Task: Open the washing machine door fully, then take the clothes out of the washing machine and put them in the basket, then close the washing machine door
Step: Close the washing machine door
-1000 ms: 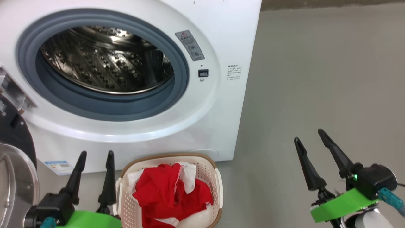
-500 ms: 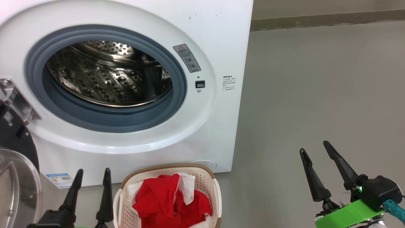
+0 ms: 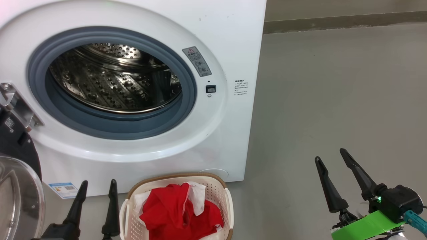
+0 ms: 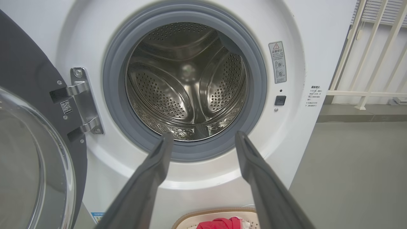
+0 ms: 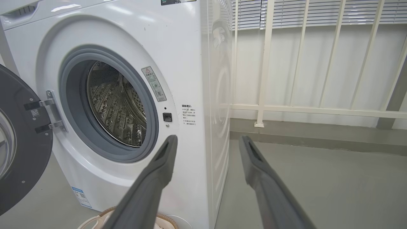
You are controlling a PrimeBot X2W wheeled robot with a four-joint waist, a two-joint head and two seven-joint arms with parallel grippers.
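Note:
The white washing machine point(image 3: 230, 40) point(image 4: 305, 28) point(image 5: 184, 41) stands with its round opening uncovered, and the steel drum point(image 3: 113, 80) point(image 4: 187, 82) holds nothing that I can see. Its black-rimmed door point(image 3: 16, 186) point(image 4: 25, 82) point(image 5: 22, 159) is swung wide to the left on a metal hinge point(image 4: 81, 101). The red clothes point(image 3: 176, 210) point(image 4: 222, 223) lie in the cream basket point(image 3: 218, 190) point(image 4: 210, 214) on the floor before the machine. My left gripper point(image 3: 98, 183) point(image 4: 203, 136) is open just left of the basket, holding nothing. My right gripper point(image 3: 330, 155) point(image 5: 206, 140) is open over the floor at the right, holding nothing.
Grey floor point(image 3: 333, 93) stretches right of the machine to a low kerb point(image 3: 333, 21). A white railing point(image 5: 302, 108) with slatted blinds runs behind the machine's right side.
The head camera tilted up a little between the earliest frame and half a second ago, so the whole scene sits lower. Since then nothing has visibly moved; both grippers stay open.

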